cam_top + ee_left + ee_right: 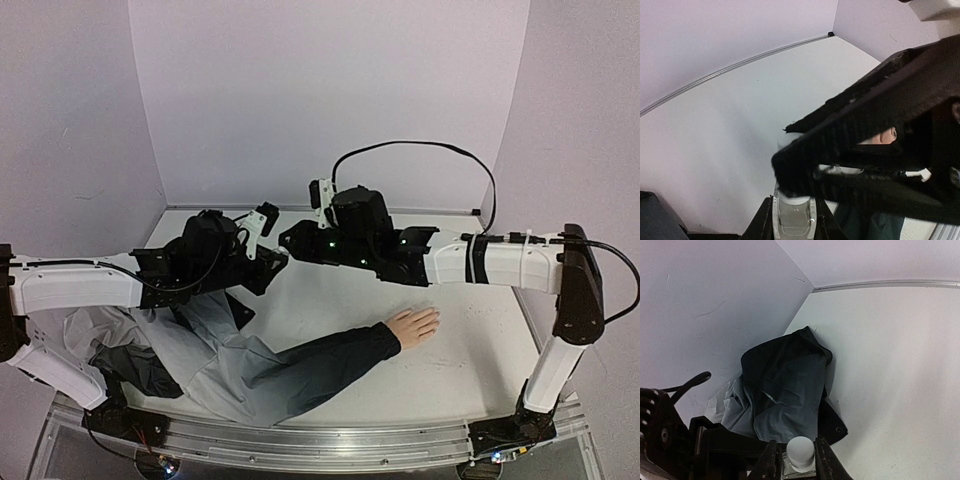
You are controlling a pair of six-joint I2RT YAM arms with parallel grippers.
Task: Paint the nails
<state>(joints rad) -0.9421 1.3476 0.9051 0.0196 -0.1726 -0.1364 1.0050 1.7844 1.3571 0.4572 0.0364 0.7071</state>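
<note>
The pale peach mannequin hand (412, 325) lies on the white table at the end of a dark sleeve (320, 358); its nails are too small to make out. A sliver of the hand shows in the left wrist view (885, 136). My left gripper (277, 263) (793, 216) is shut on a small clear bottle (794, 220), held above the table. My right gripper (289, 240) (796, 451) meets it from the right and is shut on the bottle's white cap (800, 450). In the top view the bottle is hidden between the two grippers.
A grey and dark jacket (200, 350) (785, 390) lies crumpled at the table's left, under the left arm. White walls close the back and both sides. A metal rail (300, 445) runs along the near edge.
</note>
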